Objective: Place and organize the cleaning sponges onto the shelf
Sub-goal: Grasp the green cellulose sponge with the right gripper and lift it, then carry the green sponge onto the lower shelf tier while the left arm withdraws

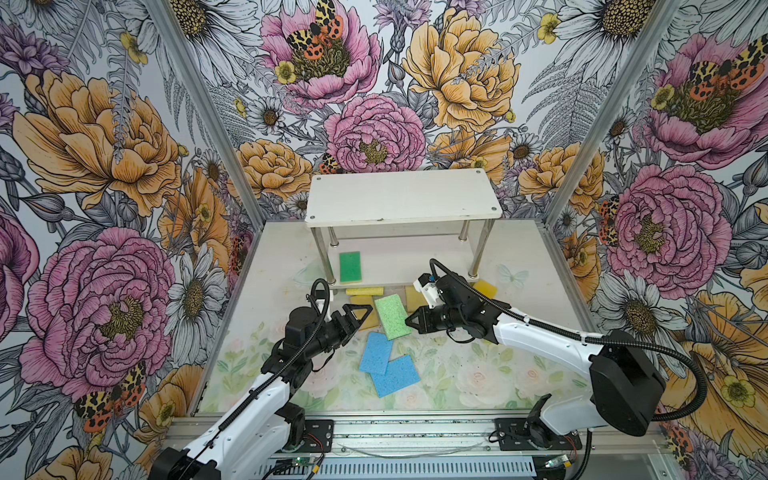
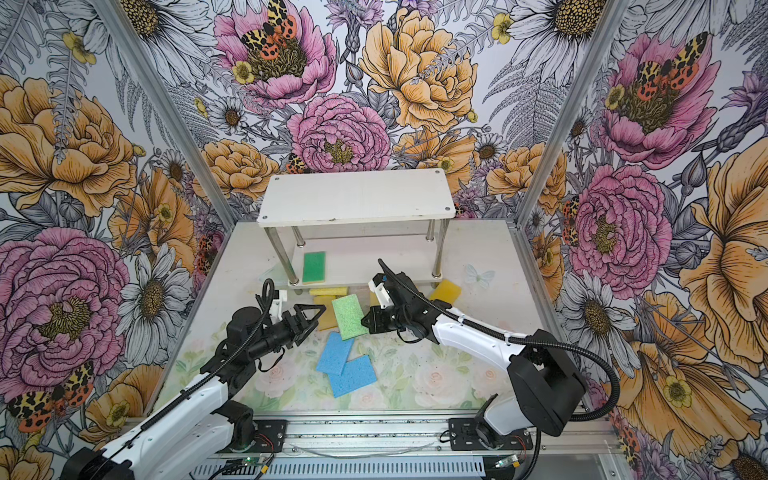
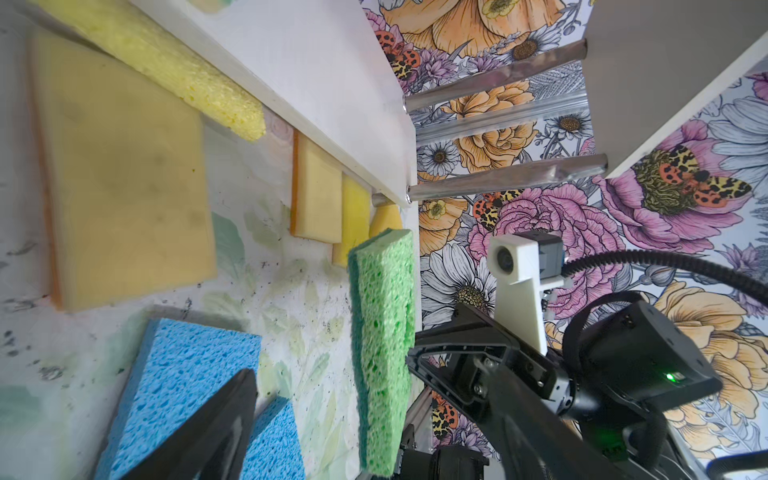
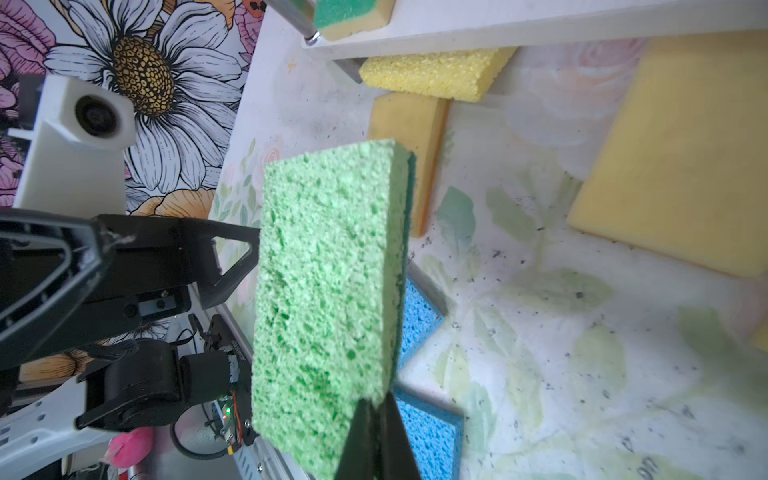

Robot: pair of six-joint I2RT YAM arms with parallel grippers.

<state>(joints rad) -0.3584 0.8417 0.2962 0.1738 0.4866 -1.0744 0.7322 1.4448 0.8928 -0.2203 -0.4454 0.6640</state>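
Note:
My right gripper (image 1: pixel 409 321) (image 2: pixel 365 321) (image 4: pixel 374 432) is shut on one corner of the light green sponge (image 1: pixel 390 316) (image 2: pixel 350 316) (image 4: pixel 328 291) (image 3: pixel 384 353), holding it tilted above the table. My left gripper (image 1: pixel 360 321) (image 2: pixel 316 319) (image 3: pixel 361 370) stands open just left of that sponge, nothing between its fingers. The white two-tier shelf (image 1: pixel 403 197) (image 2: pixel 355 197) stands at the back, with a dark green sponge (image 1: pixel 350 267) (image 2: pixel 313 267) on its lower board. Two blue sponges (image 1: pixel 376 347) (image 1: pixel 395 376) overlap on the table. Several yellow sponges (image 1: pixel 365 291) (image 1: pixel 485 286) lie along the shelf's front.
The shelf's metal posts (image 1: pixel 328 257) (image 1: pixel 476 253) stand close behind both grippers. Floral walls close in the left, right and back. An aluminium rail (image 1: pixel 415 432) carrying both arm bases runs along the table's front edge.

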